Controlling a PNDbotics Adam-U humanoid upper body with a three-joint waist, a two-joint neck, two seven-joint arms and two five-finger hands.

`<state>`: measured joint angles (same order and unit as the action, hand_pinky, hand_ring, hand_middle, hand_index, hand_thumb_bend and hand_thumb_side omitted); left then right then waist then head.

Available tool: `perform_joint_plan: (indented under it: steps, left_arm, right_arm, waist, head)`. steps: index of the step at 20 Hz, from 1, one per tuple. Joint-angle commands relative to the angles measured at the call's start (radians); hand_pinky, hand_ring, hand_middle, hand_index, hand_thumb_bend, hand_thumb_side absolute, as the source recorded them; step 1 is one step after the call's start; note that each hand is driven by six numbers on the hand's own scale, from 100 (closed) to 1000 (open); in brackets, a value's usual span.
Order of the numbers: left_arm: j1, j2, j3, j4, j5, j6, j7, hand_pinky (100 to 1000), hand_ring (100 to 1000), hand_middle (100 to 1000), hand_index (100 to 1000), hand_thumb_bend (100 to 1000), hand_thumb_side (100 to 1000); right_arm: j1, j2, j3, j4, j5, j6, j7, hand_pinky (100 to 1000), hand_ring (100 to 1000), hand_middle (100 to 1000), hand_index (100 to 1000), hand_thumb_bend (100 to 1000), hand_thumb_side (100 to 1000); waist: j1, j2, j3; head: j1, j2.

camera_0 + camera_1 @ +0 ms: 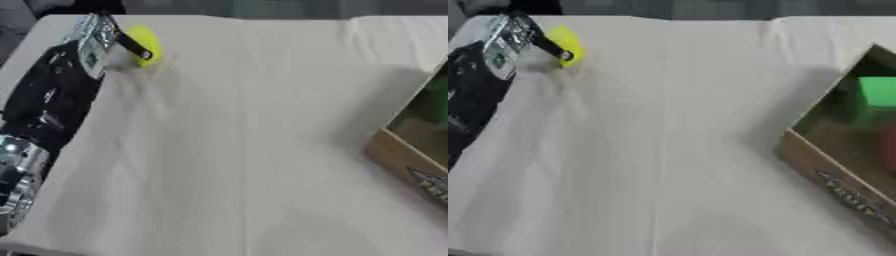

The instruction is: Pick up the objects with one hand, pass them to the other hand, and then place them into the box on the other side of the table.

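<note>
1. nearest the camera is the robot's left arm (35, 130), black with silver joints, lying along the left edge of the table (262, 150) and running away toward the far left corner.
2. white cloth covers the table, with a long crease running near to far a little left of the box (833, 165).
3. on the right side sits the cardboard box, open at the top, its near wall a plain brown with some dark print low on it.
4. inside the box, seen best in the right eye view, a green block (877, 95) rests toward the far end, and just nearer than it a red shape (888, 145) shows at the picture's edge; what it is cannot be made out.
5. well apart from the box, at the far left of the table, the left hand (105, 37) is at the yellow object (144, 44).
6. a black finger or thumb (133, 44) lies across the front of the yellow object, but the hand is open, not closed on it, though the other fingers are blurred and hard to read.
7. whether the yellow object rests on the cloth or is just lifted off it cannot be told.
8. no right hand shows in either view.
</note>
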<state>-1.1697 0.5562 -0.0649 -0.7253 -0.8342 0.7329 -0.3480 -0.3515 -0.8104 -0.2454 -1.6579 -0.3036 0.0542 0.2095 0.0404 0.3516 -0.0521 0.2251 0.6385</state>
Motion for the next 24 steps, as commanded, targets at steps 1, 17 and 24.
perform_joint_plan:
  steps: [1, 17, 24]
  left_arm:
    - [-0.013, 0.027, 0.003, -0.002, 0.006, 0.001, -0.001, 816, 821, 747, 815, 513, 272]
    - [-0.014, 0.021, 0.009, 0.002, 0.009, 0.018, 0.018, 815, 817, 743, 829, 564, 379]
    - [-0.019, 0.012, 0.018, 0.001, 0.015, 0.052, 0.077, 793, 798, 687, 741, 403, 339]
  right_arm:
    - [-0.008, -0.025, -0.008, -0.007, 0.005, -0.003, 0.004, 1000, 767, 776, 816, 100, 783]
    - [-0.007, -0.018, -0.009, -0.002, 0.012, -0.002, 0.018, 1000, 767, 777, 815, 100, 786]
    - [-0.014, -0.012, -0.008, 0.0, 0.017, 0.0, 0.025, 1000, 768, 777, 815, 100, 791]
  waist:
    - [0.01, -0.001, -0.001]
    - [0.015, 0.007, -0.012]
    - [0.019, 0.017, -0.022]
  head:
    - [0.001, -0.013]
    - [0.016, -0.018]
    - [0.028, -0.028]
